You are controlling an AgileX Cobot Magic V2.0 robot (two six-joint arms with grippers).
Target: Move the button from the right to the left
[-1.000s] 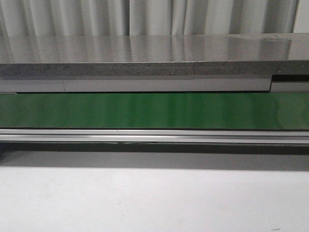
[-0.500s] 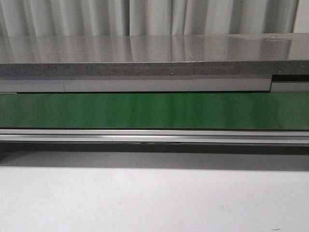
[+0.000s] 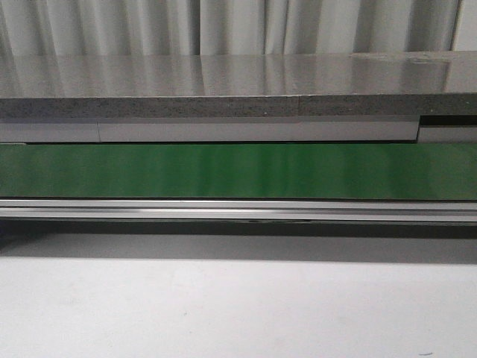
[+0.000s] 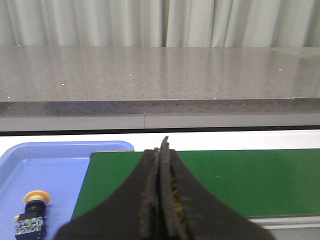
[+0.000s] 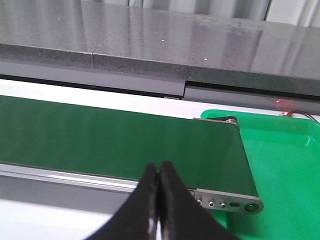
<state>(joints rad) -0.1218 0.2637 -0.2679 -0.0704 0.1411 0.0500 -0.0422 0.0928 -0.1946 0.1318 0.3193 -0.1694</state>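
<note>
A button with a yellow-orange disc head and a dark body lies in the blue tray, seen only in the left wrist view. My left gripper is shut with nothing between its fingers, hovering over the end of the green belt, apart from the button. My right gripper is shut and empty too, above the near rail at the belt's other end. Neither gripper shows in the front view.
A green conveyor belt runs across the front view with a metal rail along its near side. A grey stone counter and curtains stand behind. A bright green tray sits past the belt's end roller bracket.
</note>
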